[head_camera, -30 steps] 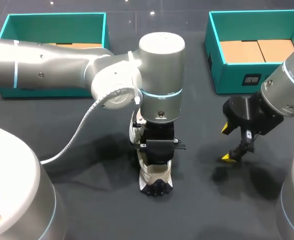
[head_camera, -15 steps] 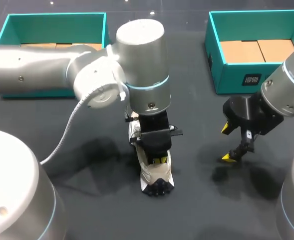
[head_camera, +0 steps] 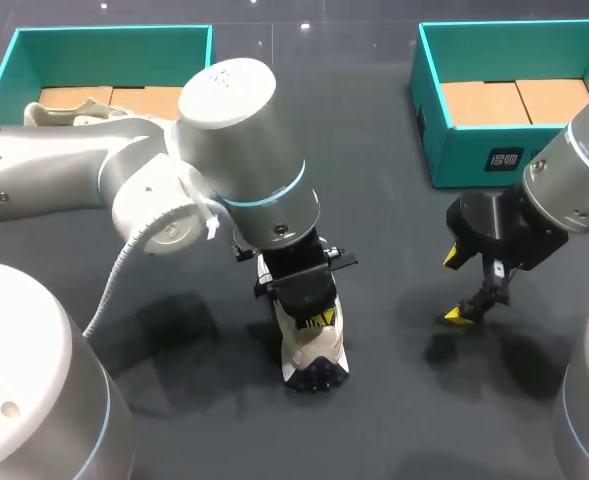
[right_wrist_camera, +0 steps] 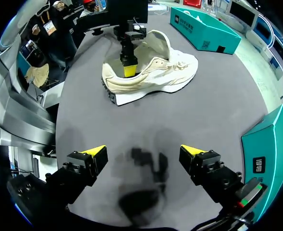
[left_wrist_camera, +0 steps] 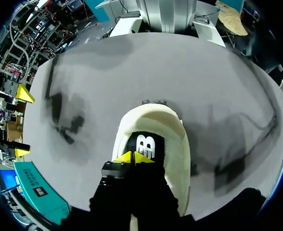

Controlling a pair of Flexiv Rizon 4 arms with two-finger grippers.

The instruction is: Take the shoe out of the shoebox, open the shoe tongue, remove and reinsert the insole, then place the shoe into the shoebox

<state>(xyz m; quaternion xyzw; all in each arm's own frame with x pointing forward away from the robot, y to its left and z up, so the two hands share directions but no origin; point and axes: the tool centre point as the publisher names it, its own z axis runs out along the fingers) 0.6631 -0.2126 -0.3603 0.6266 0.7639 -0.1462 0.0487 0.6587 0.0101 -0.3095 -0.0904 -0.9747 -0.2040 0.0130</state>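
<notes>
A cream shoe (head_camera: pixel 312 352) stands on the dark table with its black-soled heel toward the near edge. My left gripper (head_camera: pixel 321 318) comes down into its opening. From the left wrist, the yellow tips (left_wrist_camera: pixel 133 157) sit pressed together on a black piece with a white mark (left_wrist_camera: pixel 145 144) inside the shoe (left_wrist_camera: pixel 175 144). I cannot tell whether that piece is pinched. A cream flap (right_wrist_camera: pixel 159 41) stands up behind the left gripper's tip on the shoe (right_wrist_camera: pixel 151 72). My right gripper (head_camera: pixel 456 287) hangs open to the shoe's right, nothing between its fingertips (right_wrist_camera: pixel 95 151).
Two teal shoeboxes stand at the back: one at the left (head_camera: pixel 104 38) with a cream item (head_camera: pixel 64 112) in it, one at the right (head_camera: pixel 429 120) with a cardboard bottom. The right box (right_wrist_camera: pixel 268 139) is close beside my right gripper.
My left arm has leaned away to the left while its gripper stayed in the shoe. The shoe has hardly shifted. The right arm has kept still.
</notes>
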